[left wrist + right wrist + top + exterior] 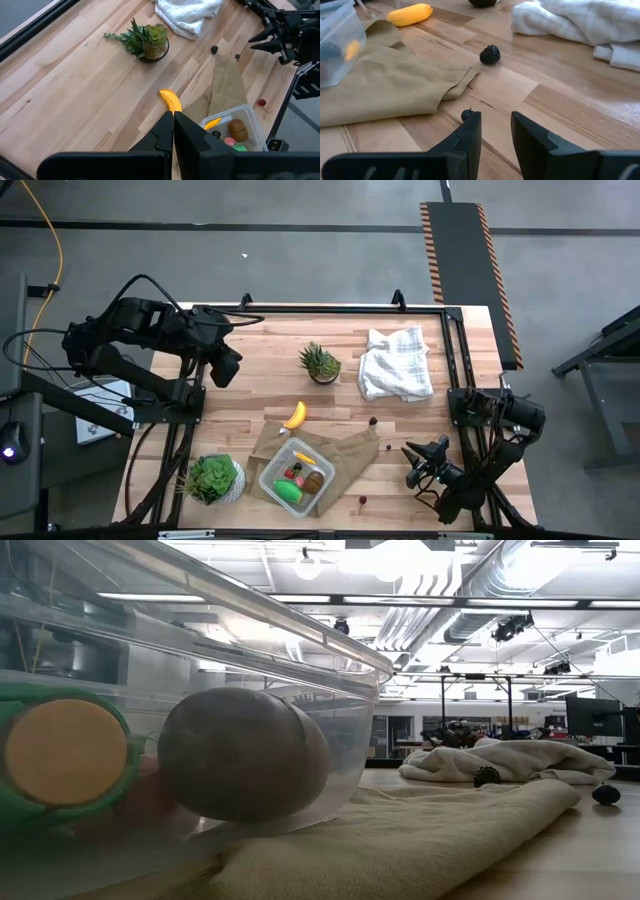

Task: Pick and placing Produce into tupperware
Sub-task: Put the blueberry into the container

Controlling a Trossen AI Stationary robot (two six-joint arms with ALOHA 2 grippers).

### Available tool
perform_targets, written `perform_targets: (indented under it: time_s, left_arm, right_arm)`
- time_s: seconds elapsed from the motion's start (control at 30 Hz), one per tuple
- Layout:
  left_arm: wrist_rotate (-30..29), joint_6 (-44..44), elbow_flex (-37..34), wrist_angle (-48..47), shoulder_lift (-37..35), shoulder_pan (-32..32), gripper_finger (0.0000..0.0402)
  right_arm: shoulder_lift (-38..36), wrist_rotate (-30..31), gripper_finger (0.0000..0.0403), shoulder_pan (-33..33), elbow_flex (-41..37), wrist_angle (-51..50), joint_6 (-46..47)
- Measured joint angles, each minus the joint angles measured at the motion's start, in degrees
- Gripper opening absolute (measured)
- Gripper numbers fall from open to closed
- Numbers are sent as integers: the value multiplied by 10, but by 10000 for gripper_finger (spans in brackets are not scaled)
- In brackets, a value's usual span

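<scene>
On the wooden desk (250, 370), the brown cloth lies flat near the front edge with the tupperware (270, 480) resting on its left part, a clear box that already holds a green oval (287, 492), a brown kiwi (315, 480), a red piece and a yellow-orange piece. Behind them sit the white cloth (395, 362) and the spiky potted plant (320, 363); a leafy plant in a white pot (212, 478) stands left of the box. The left claw (228, 370) hangs clenched and empty over the back left of the desk. The right claw (496, 131) is low by the front right corner, fingers slightly apart with nothing between them. The banana (295, 415) lies just beyond the brown cloth, loose on the wood; it looks light, hard and smooth, so pinching across its middle seems safest. A small dark fruit (490, 54) sits ahead of the right claw, and another tiny red one (362, 501), possibly a cherry, lies near the front edge; both are likely to roll.
</scene>
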Motion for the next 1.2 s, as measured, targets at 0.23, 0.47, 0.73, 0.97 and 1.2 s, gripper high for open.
perform_targets:
  time_s: [0.23, 0.47, 0.73, 0.97, 1.2]
  left_arm:
    - [0, 2, 0, -8, 0, 0, 3]
    - [4, 13, 0, -9, 0, 0, 3]
    - [4, 30, 0, -9, 0, 0, 3]
    - [15, 54, 0, -9, 0, 0, 3]
    - [79, 36, 0, -9, 0, 0, 3]
  right_arm:
    - [10, 6, 94, -7, 0, 11, 4]
    - [10, 5, 94, -15, 0, 38, 5]
    - [10, 4, 94, -16, 0, 66, 4]
    - [10, 19, 94, -16, 0, 55, -1]
    - [10, 18, 94, -15, 0, 70, -2]
